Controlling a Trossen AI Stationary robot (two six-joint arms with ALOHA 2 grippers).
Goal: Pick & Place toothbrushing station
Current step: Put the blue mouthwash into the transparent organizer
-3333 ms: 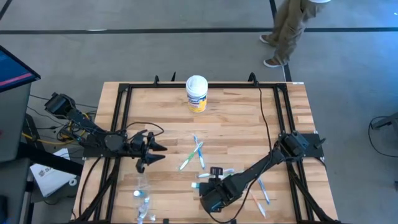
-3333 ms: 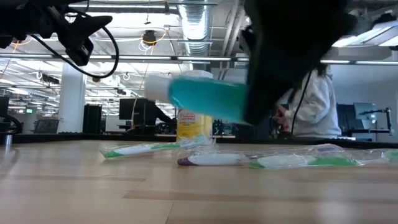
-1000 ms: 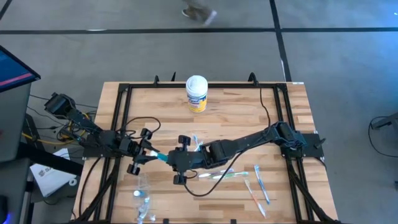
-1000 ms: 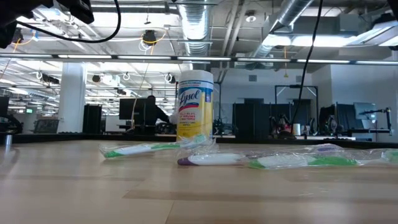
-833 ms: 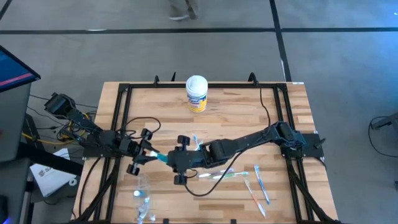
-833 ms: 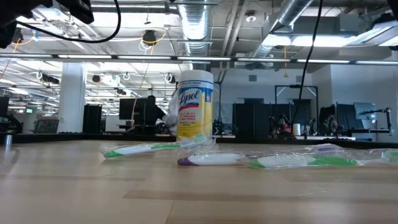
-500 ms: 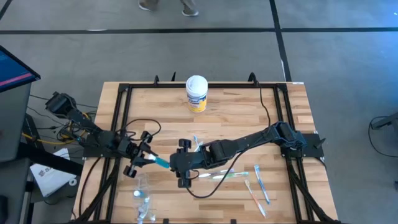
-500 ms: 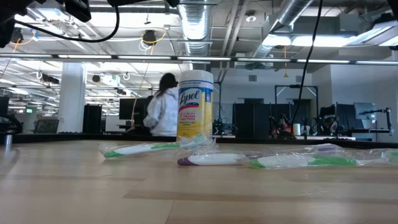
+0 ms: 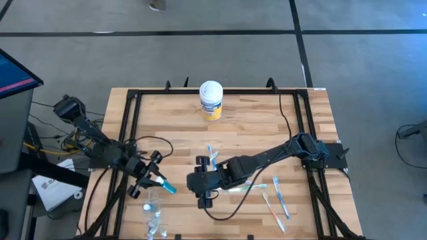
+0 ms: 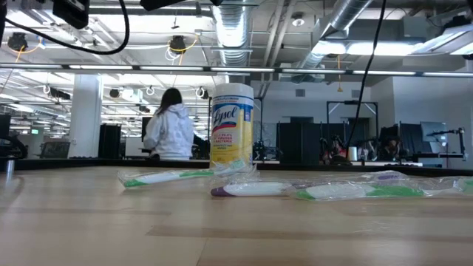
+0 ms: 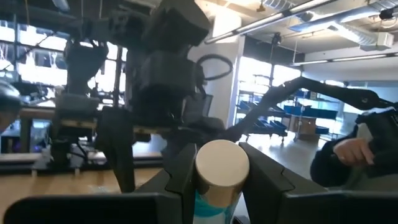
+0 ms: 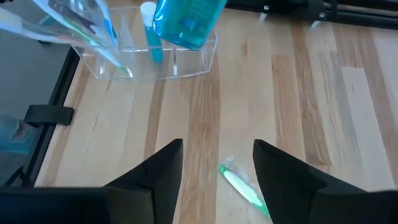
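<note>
Two slim black jointed arms, matte and angular, bolted to black frame rails. Left arm [image 9: 100, 148] trailing a thin black cable in a loose loop; right arm [image 9: 267, 159] with another black lead along it. Fingers [image 12: 286, 177] broad, dark, flat-faced, tapering to blunt tips.

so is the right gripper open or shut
Open and empty: in the right wrist view the right gripper has bare table between its spread fingers, while the left gripper holds a small blue bottle.

Wipes canister [image 9: 211, 100] on wooden table [image 9: 253, 120]; person [image 10: 169, 134] beyond.
</note>
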